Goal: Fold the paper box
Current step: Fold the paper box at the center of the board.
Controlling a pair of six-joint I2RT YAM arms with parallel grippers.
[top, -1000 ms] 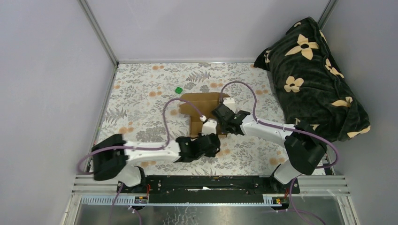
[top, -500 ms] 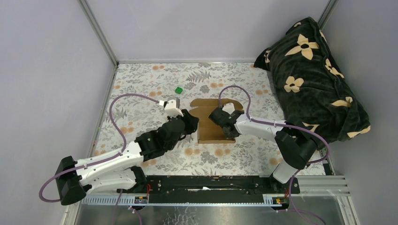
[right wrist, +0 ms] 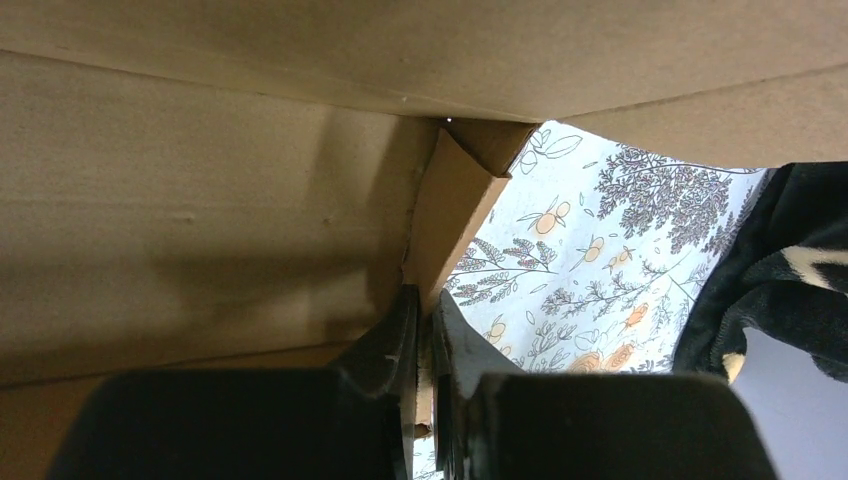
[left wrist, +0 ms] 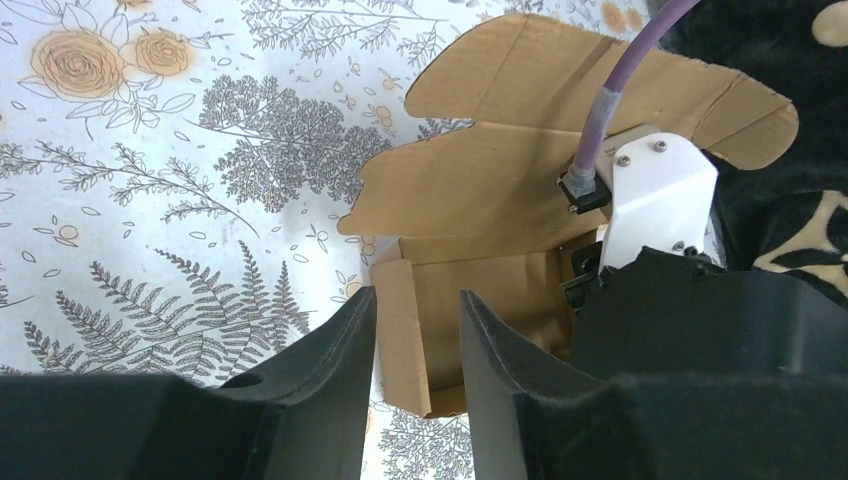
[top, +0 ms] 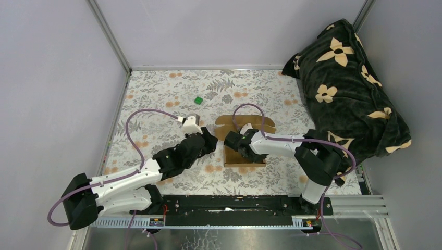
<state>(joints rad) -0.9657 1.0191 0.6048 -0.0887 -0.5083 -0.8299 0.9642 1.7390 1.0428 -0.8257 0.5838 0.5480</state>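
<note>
Box (top: 244,159) sits half-folded on the floral cloth (top: 156,99), flaps spread at its far side; left gripper (left wrist: 415,300) at its left edge, jaws partly apart with nothing between them; right gripper (right wrist: 425,305) pinches a wall edge, nearly closed

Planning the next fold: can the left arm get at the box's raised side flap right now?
Probably yes. The left fingers stand open and seem to point toward that flap of the paper box, with nothing between. The right fingers pinch cardboard elsewhere on the box, out of the way.
</note>
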